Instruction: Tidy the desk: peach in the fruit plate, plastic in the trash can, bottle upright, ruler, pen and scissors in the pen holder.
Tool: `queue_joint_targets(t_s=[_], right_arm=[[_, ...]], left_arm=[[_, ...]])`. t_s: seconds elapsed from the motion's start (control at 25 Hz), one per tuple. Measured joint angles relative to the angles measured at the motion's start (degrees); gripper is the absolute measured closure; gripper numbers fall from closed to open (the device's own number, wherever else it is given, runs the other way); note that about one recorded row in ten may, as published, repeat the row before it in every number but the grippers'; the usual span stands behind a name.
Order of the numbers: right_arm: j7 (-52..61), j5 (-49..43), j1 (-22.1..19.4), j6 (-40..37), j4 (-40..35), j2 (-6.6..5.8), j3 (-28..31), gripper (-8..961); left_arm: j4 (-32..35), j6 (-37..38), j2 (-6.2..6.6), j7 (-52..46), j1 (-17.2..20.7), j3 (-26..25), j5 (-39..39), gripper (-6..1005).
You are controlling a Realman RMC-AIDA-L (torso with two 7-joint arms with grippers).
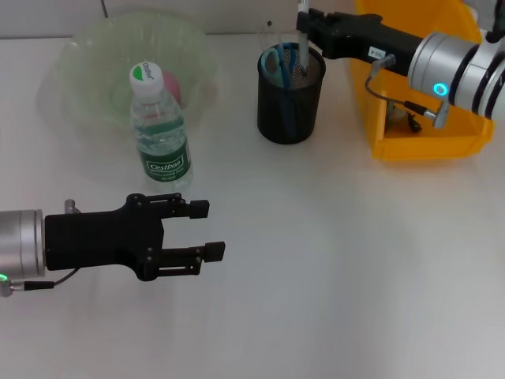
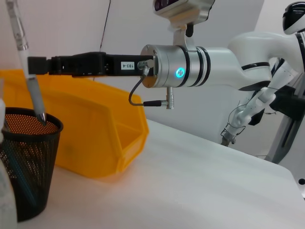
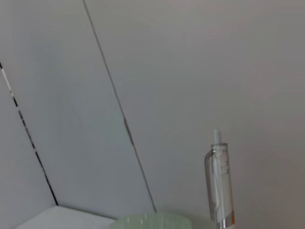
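My right gripper (image 1: 303,25) is shut on a clear pen (image 1: 301,49) and holds it upright over the black mesh pen holder (image 1: 290,101). In the left wrist view the pen (image 2: 29,81) has its tip just inside the holder's rim (image 2: 32,125). Blue items (image 1: 281,67) stand in the holder. The water bottle (image 1: 160,130) stands upright in front of the green fruit plate (image 1: 87,55). The pink peach (image 1: 173,87) lies in the plate behind the bottle. My left gripper (image 1: 207,230) is open and empty, low over the table near the bottle.
The yellow bin (image 1: 418,146) stands right of the pen holder, under my right arm, and also shows in the left wrist view (image 2: 95,138). The right wrist view shows the pen's top (image 3: 219,186) and the plate's rim (image 3: 152,222) against a wall.
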Motion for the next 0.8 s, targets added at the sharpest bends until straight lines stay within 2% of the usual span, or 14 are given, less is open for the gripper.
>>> queue_joint_targets(t_s=[0.36, 0.48, 0.52, 0.56, 0.64, 0.68, 0.72, 0.76, 0.8], right_arm=[[0.2, 0.0, -0.4, 0.3, -0.9, 0.01, -1.2, 669], [1.0, -0.2, -0.9, -2.3, -1.7, -0.34, -1.2, 658], [3.4, -0.8, -3.0, -6.2, -4.8, -0.98, -1.2, 655], [3.4, -0.8, -3.0, -6.2, -4.8, -0.98, -1.2, 577], [6.8, -2.1, -6.4, -11.0, -10.1, -1.73, -1.1, 422], [8.8, -3.3, -8.7, -14.0, -13.3, -2.18, -1.1, 389], [12.9, -6.1, -12.8, -20.4, -19.8, -3.15, -0.8, 356], [14.7, -7.7, -14.5, -23.8, -22.4, -3.6, -0.6, 323], [14.7, -7.7, -14.5, -23.8, -22.4, -3.6, -0.6, 290]], left_arm=[[0.0, -0.4, 0.13, -0.1, -0.1, 0.0, -0.1, 267], [0.2, -0.4, 0.15, -0.2, -0.1, -0.1, -0.1, 267], [0.4, -0.1, 0.2, -0.3, -0.1, -0.3, -0.1, 267], [0.4, -0.1, 0.2, -0.3, -0.1, -0.3, -0.1, 267], [0.4, 0.3, 0.36, -0.4, -0.1, -0.6, -0.1, 267], [0.5, 0.6, 0.48, -0.5, -0.1, -0.8, -0.1, 267], [0.5, 1.1, 0.78, -0.9, 0.1, -1.2, -0.1, 267], [0.5, 1.1, 0.78, -0.9, 0.1, -1.2, -0.1, 267], [0.5, 1.3, 0.93, -1.2, 0.1, -1.5, 0.0, 267]])
